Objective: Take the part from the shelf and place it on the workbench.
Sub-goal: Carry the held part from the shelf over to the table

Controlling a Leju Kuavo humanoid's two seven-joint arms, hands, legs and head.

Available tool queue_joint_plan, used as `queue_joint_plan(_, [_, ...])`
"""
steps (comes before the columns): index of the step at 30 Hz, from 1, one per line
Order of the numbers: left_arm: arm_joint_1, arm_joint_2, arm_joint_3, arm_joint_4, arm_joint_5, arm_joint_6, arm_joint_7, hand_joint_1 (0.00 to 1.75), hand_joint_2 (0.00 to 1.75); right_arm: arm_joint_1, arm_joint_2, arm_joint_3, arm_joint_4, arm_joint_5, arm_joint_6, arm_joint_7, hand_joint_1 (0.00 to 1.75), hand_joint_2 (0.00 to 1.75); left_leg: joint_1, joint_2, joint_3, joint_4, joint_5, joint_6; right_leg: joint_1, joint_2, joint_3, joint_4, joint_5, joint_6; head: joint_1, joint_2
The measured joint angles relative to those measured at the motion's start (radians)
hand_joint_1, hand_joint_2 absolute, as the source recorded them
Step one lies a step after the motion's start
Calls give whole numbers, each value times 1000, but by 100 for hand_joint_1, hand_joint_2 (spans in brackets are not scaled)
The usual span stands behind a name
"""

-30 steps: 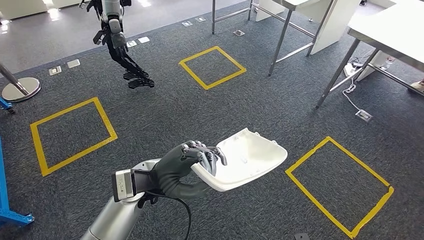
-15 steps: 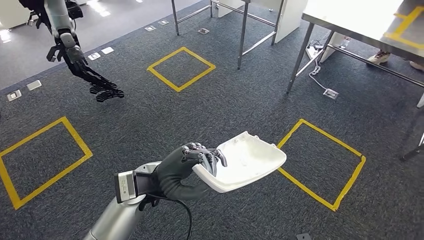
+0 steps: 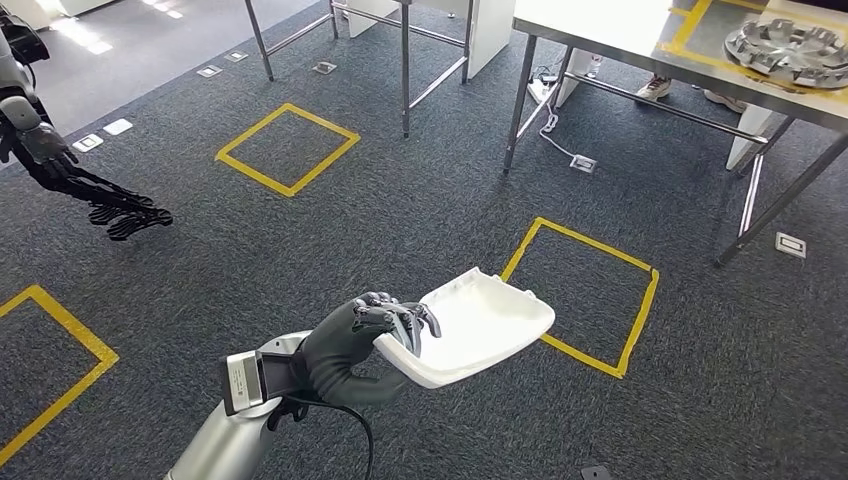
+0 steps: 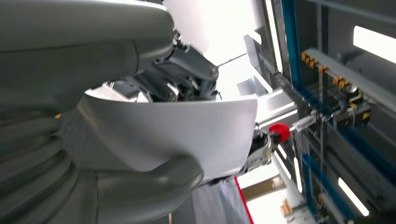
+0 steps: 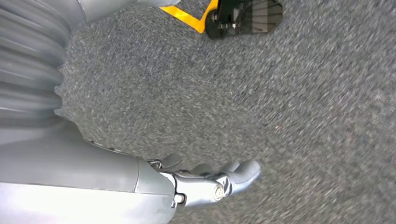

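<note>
Head view: left hand (image 3: 352, 352) sat low centre of frame, dark fingers curled over the near rim of the white part (image 3: 470, 325), thumb under it. Part was a shallow moulded shell, smooth, glossy, likely plastic; its long axis ran from the hand toward the right of the frame, open face up. Workbench (image 3: 600, 30) lay at upper right, steel-legged with a pale top, well apart from the part; the holding arm was the one on hand for the set-down. Grey speckled carpet (image 3: 300, 250) carried yellow taped squares (image 3: 585, 295).

Left wrist view: part (image 4: 187, 135) showed its curved, matte-white underside, clamped between the thick grey thumb (image 4: 154, 179) and the darker fingers.

Right wrist view: right hand (image 5: 210, 182) hung over the carpet, fingers nearly straight, nothing in them as far as could be seen.
</note>
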Motion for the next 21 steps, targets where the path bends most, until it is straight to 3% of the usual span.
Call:
queue_joint_plan(2, [0,-1,0,-1,0,0,0,175,175,-7,0,0,0,1,-2,2,0,175,-1,26,0,-3,1,8,3,-58,-55,115,-62,6,7,0])
queue_joint_plan(4, [0,0,0,1,-1,-1,1,175,175,-11,0,0,0,3,-4,4,0,175,-3,54,-1,-3,-1,10,2,-72,-109,231,-107,10,9,0])
queue_joint_plan(5, [0,0,0,1,-2,-2,1,175,175,-10,0,0,0,5,-6,6,0,175,-3,67,-1,-2,-3,10,2,-74,-114,245,-104,11,9,0])
queue_joint_plan(6, [0,0,0,2,-3,-3,1,175,175,-10,0,0,0,6,-7,9,0,175,-3,79,0,-2,-4,9,2,-78,-97,217,-84,11,10,0])
queue_joint_plan(8, [-2,-2,0,2,-5,-6,1,175,175,-12,-2,0,0,8,-11,13,0,175,-4,100,1,1,-8,4,4,-105,-21,77,-25,7,11,0])
queue_joint_plan(10, [-7,-5,0,2,-5,-7,1,175,175,-14,-3,0,0,8,-13,13,0,175,-9,115,4,5,-14,-6,9,-131,33,-23,4,-5,10,0])
queue_joint_plan(11, [-8,-6,0,3,-6,-7,1,175,175,-15,-4,0,0,8,-15,11,0,175,-11,121,6,5,-17,-12,12,-134,39,-38,4,-12,10,0])
queue_joint_plan(13, [-11,-11,0,4,-8,-8,1,175,175,-12,-4,0,0,8,-20,6,0,175,-10,128,10,2,-21,-24,12,-118,40,-40,4,-25,9,0])
queue_joint_plan(15, [-13,-15,-1,5,-10,-8,0,175,175,-8,-4,0,0,10,-29,2,0,175,-8,94,2,30,-39,-35,5,-107,47,-45,3,-37,7,0])
queue_joint_plan(16, [-14,-15,-1,6,-11,-8,0,175,175,-9,-4,0,0,12,-32,0,0,175,-6,67,-17,73,-61,-39,2,-101,53,-47,1,-43,4,0])
queue_joint_plan(17, [-13,-14,-2,8,-11,-8,0,175,175,-9,-4,1,0,14,-35,-1,0,175,-5,43,-46,135,-89,-41,2,-96,56,-47,-2,-48,1,0])
queue_joint_plan(19, [-10,-11,-2,13,-13,-8,0,175,175,-10,-4,1,0,15,-37,-1,0,175,-3,26,-118,262,-134,-44,3,-83,62,-46,-9,-52,-3,0])
queue_joint_plan(20, [-9,-10,-2,16,-14,-8,1,175,175,-9,-4,1,0,16,-37,-1,0,175,-3,25,-139,290,-131,-44,4,-76,67,-46,-12,-52,-4,0])
queue_joint_plan(21, [-9,-9,-3,18,-14,-8,1,175,175,-8,-4,1,0,16,-38,-1,0,175,-3,25,-142,280,-109,-42,4,-70,72,-45,-16,-50,-5,0])
